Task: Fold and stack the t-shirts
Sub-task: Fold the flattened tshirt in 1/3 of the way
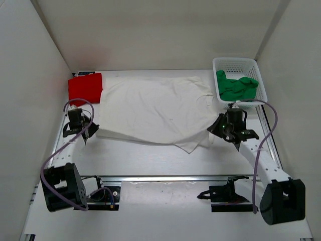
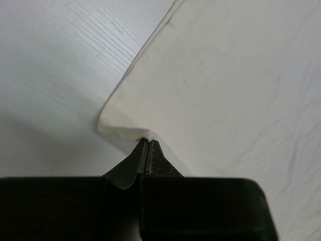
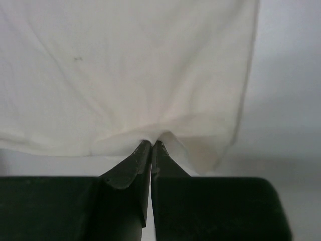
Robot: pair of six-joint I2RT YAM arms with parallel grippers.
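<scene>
White t-shirt [image 1: 150, 108], spread out, near edge pinched

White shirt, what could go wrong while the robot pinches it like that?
The left fingers and right fingers each pinch only a bit of the white t-shirt, so it might slip out. Its near edge is rumpled, so the fold could come out crooked. The red t-shirt lies close by and might get dragged.

Left tool [image 2: 149, 142] and right tool [image 3: 152, 144] are both clamped tight, held low.
</scene>
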